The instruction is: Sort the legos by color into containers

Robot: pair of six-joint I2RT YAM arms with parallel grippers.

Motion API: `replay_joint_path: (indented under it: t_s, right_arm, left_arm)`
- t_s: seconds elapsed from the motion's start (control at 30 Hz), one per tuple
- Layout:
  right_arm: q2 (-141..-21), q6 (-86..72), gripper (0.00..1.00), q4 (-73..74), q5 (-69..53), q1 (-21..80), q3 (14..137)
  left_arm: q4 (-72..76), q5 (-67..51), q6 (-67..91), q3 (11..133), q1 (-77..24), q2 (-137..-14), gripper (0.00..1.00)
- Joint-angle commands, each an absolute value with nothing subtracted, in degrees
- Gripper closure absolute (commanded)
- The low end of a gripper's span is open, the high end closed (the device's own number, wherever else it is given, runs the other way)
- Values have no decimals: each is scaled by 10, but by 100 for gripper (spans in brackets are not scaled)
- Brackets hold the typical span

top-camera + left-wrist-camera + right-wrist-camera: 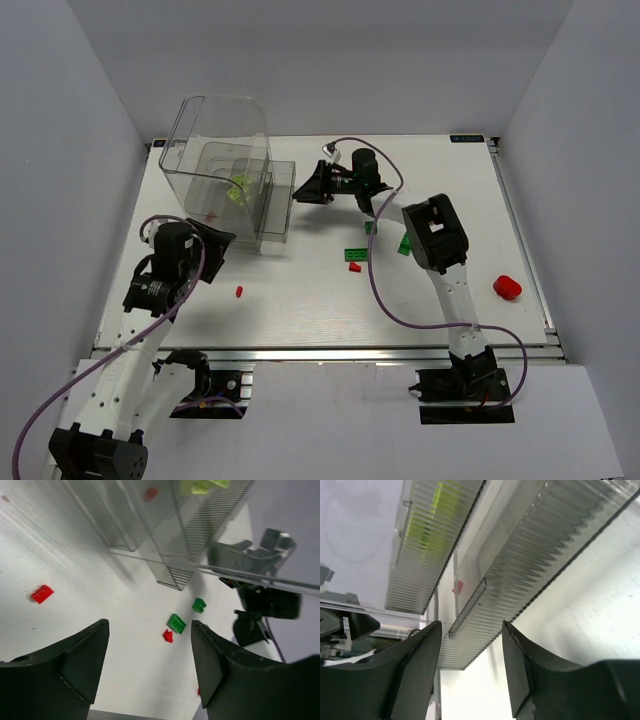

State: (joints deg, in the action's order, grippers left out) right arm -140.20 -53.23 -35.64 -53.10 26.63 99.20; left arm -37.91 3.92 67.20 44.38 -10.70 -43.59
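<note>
Nearest us, at lower left, the left end effector (150,630) hangs open and empty, with a red brick (239,291) near it on the tabletop (300,315). Mid-frame lie green bricks (353,254) and a second red brick (354,267), unsorted. Farther up, the right end effector (471,627) is open and empty, close to the clear bin (215,130), which holds yellow-green pieces (238,190). We judge that a careless swing there could shove or tip the tall bin. The tabletop is plain white, boxed in by pale walls (90,100).
</note>
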Motion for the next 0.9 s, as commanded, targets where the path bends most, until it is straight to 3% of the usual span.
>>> replay_joint_path:
  t_s: [0.0,0.13,0.27,0.37,0.43,0.5,0.53,0.6,0.73,0.87]
  right_arm:
    - [-1349,-479,42,-323,-551,258,985]
    - [-1302,-389,42,-220,-554,233,967]
    - [-1252,-187,46,-45,-511,214,974]
    - [-1209,-49,52,97,-452,200,984]
    - [-1166,-3,47,138,-419,193,957]
    - [-1122,72,39,152,-418,179,934]
    - [-1111,89,27,169,-428,176,919]
    - [-1086,133,21,193,-445,164,912]
    - [-1051,158,18,218,-497,142,877]
    - [-1014,159,20,182,-517,129,828]
  left_arm:
    - [-410,69,689,457,-105,-460,25]
    - [-450,91,696,475,-105,-504,41]
    - [-518,134,688,511,-105,-559,62]
    - [-565,176,688,522,-105,-585,67]
    - [-571,193,672,518,-105,-594,66]
    - [-560,203,634,503,-105,-609,54]
    - [-560,208,622,498,-99,-618,50]
    - [-555,224,579,491,-99,-647,40]
    - [-546,244,526,486,-93,-686,30]
    - [-498,219,469,474,-65,-697,28]
